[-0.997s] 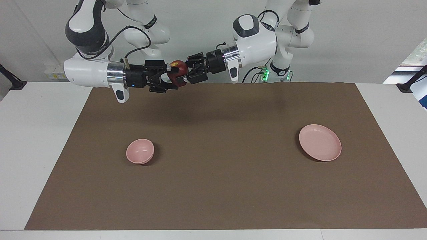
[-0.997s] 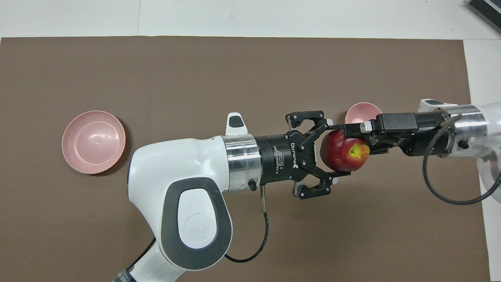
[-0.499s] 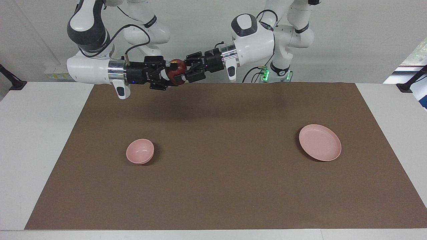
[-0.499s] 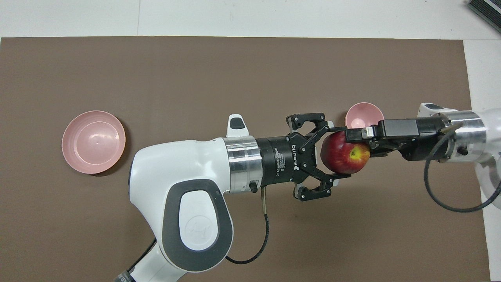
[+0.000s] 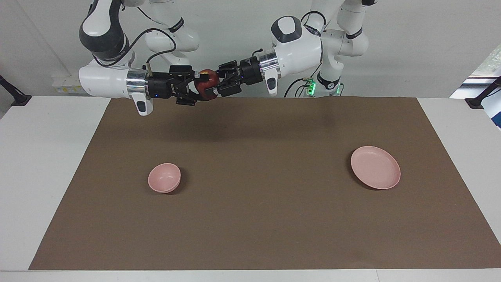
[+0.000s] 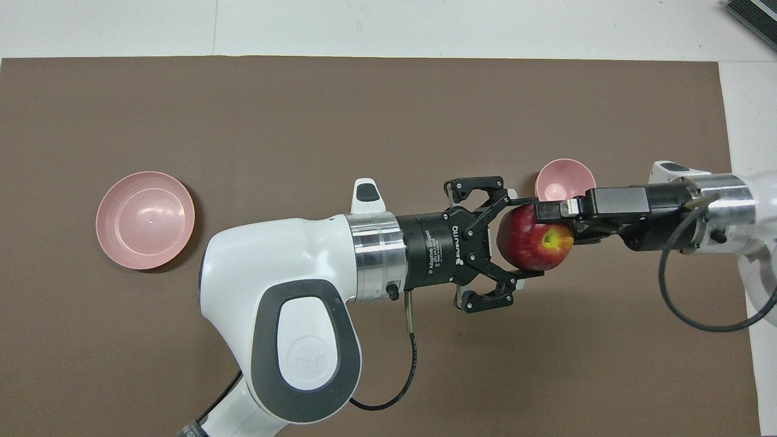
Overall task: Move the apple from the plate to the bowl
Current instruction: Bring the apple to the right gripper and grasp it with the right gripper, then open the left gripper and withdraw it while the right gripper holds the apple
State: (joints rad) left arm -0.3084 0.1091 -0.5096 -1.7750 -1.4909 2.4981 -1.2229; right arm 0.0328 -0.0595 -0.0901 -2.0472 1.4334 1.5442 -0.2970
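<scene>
The apple (image 5: pixel 207 80) hangs in the air over the brown mat (image 5: pixel 254 219), caught between the 2 grippers, which meet head-on from either end; the left gripper (image 5: pixel 214 84) is closed on it, 1 finger (image 6: pixel 507 201) across the top side of the fruit and the other under it in the overhead view; the right gripper (image 5: pixel 197 88) reaches in against the apple, but whether it is gripping cannot be told; the apple's yellowish patch faces up; the bowl (image 5: pixel 164 178) sits on the mat toward the right arm's end of the table, holding nothing; the plate (image 5: pixel 375 167) lies bare, well apart from it, toward the left arm's end.
</scene>
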